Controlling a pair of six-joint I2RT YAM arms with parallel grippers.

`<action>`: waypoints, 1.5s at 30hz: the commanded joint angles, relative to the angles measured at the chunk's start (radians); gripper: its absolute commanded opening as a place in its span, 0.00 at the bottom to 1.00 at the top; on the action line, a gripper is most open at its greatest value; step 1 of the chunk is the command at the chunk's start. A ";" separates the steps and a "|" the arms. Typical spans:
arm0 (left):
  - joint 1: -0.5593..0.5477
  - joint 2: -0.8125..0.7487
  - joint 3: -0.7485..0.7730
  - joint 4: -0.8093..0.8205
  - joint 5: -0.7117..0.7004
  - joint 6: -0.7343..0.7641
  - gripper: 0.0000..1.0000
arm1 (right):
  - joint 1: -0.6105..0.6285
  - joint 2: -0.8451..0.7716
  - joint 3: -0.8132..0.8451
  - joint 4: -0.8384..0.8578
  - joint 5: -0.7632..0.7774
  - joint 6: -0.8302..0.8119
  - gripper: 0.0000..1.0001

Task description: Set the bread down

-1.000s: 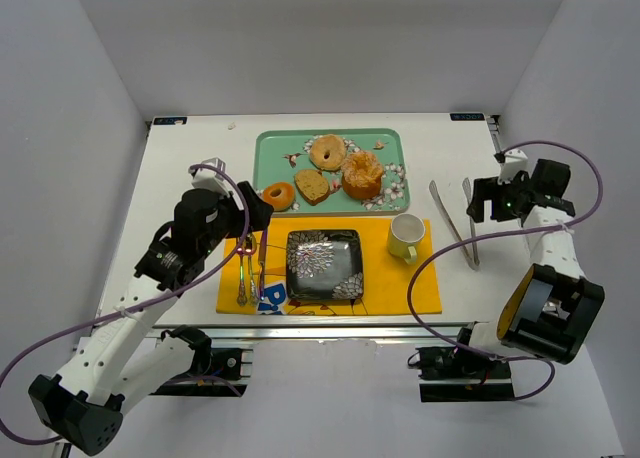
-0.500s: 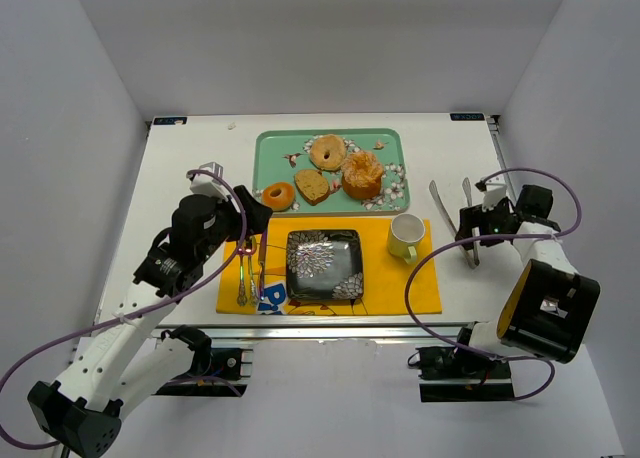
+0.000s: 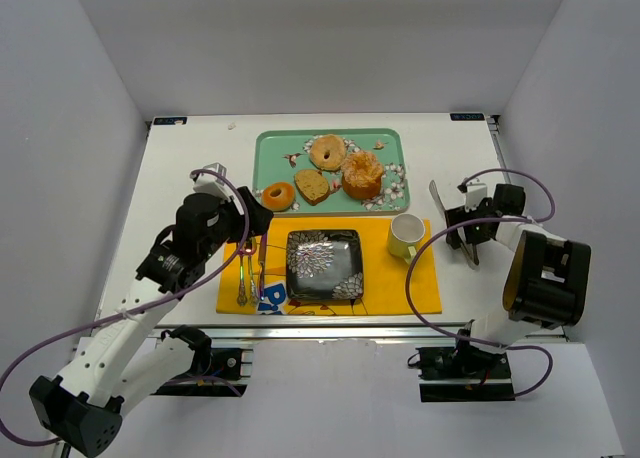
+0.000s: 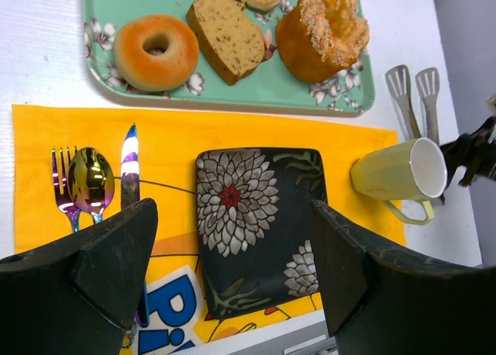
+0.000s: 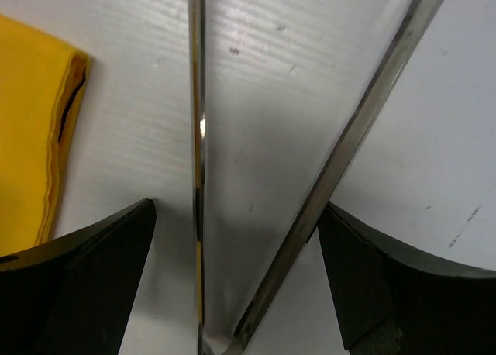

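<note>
The bread (image 3: 278, 195), a small golden-orange ring doughnut, lies at the near left corner of the green floral tray (image 3: 265, 158); the left wrist view shows the bread (image 4: 156, 51) at top left. My left gripper (image 3: 257, 218) hovers just near and left of it, above the placemat. It is open and empty, and from the left wrist my left gripper (image 4: 232, 206) frames the dark plate (image 4: 260, 208). My right gripper (image 3: 462, 230) is down at the table on the right, open, straddling both arms of the metal tongs (image 5: 198, 138).
The tray also holds a pale bagel (image 3: 328, 152), a bread slice (image 3: 312, 185) and a fluted cake (image 3: 362, 174). On the yellow placemat (image 3: 420, 288) sit a dark flowered plate (image 3: 324, 264), a pale mug (image 3: 405, 236) and cutlery (image 3: 243, 273).
My right arm has swung in and down from the right edge onto the tongs. The left arm has barely shifted; its jaws stand a little narrower than a second ago.
</note>
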State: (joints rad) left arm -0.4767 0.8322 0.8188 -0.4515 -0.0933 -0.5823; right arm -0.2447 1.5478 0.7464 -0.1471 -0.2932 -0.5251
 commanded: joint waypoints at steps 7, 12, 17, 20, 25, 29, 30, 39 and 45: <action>0.003 0.019 0.057 -0.032 -0.014 0.013 0.88 | 0.010 0.089 0.056 0.095 0.060 0.059 0.70; 0.003 0.028 0.057 -0.016 -0.011 0.010 0.88 | 0.010 0.069 0.048 0.080 0.043 0.037 0.50; 0.003 0.030 0.060 -0.018 -0.013 0.018 0.88 | 0.012 -0.021 0.082 0.038 -0.012 0.028 0.24; 0.003 0.025 0.060 -0.015 -0.011 0.018 0.88 | 0.022 -0.083 0.154 -0.011 -0.084 0.037 0.08; 0.003 0.019 0.062 -0.004 -0.006 0.013 0.88 | 0.132 -0.124 0.332 -0.088 -0.155 0.065 0.00; 0.003 0.008 0.066 -0.004 -0.009 0.010 0.88 | 0.293 -0.132 0.418 -0.105 -0.159 0.092 0.12; 0.003 -0.001 0.068 -0.006 -0.011 0.010 0.88 | 0.329 -0.126 0.433 -0.106 -0.158 0.097 0.17; 0.003 -0.085 0.075 -0.073 -0.065 -0.016 0.88 | 0.603 0.064 0.633 -0.112 -0.159 0.175 0.30; 0.003 -0.153 0.077 -0.142 -0.106 -0.047 0.88 | 0.720 0.208 0.774 -0.117 -0.185 0.217 0.36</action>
State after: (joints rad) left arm -0.4767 0.7048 0.8551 -0.5438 -0.1574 -0.6079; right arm 0.4339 1.7378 1.4258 -0.2707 -0.4427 -0.3439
